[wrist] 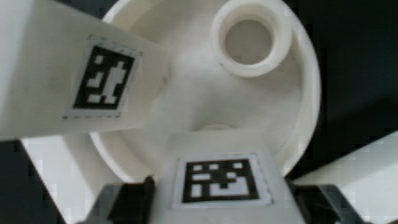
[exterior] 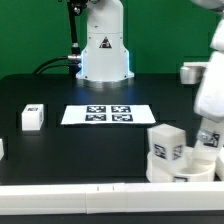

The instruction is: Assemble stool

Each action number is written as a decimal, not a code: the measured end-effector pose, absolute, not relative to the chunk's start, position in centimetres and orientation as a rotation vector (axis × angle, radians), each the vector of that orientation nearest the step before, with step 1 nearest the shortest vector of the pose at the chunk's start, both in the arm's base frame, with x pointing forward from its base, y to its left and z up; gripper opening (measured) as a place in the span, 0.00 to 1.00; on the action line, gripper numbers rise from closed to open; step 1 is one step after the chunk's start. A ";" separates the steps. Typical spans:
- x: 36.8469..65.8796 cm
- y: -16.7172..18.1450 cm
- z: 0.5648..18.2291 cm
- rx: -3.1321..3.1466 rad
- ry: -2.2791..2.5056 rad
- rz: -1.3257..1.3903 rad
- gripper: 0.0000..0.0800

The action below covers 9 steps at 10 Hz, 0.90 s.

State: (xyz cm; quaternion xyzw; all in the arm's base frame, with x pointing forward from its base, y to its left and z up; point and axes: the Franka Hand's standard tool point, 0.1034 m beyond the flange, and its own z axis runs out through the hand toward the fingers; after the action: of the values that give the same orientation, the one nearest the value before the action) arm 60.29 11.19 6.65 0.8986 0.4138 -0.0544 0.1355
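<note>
Stool parts crowd one corner of the black tabletop [exterior: 60, 150] in the exterior view, where the arm [exterior: 208, 85] reaches down among them; a finger of the jaws shows there against white plastic. A loose leg [exterior: 32, 117] and the marker board [exterior: 108, 115] lie well apart from the jaws, toward the exterior view's left.

In the wrist view the dark fingers [wrist: 139, 203] press both flanks of a tagged leg [wrist: 222, 180], so the jaws look clenched on it, probably to bring its peg into the seat. That seat [wrist: 267, 110] lies just beyond the jaws, its open socket [wrist: 249, 40] farther off. A second leg [wrist: 98, 80] rises beside the held one.
</note>
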 end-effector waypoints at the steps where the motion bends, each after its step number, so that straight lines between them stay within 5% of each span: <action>1: 60.0 11.1 6.7 2.701 0.946 -0.169 0.42; 9: 60.3 9.6 6.5 2.982 -0.306 -0.235 0.42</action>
State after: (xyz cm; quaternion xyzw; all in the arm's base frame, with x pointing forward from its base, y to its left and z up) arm 60.33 9.64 6.54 0.9895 -0.1015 -0.0780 0.0671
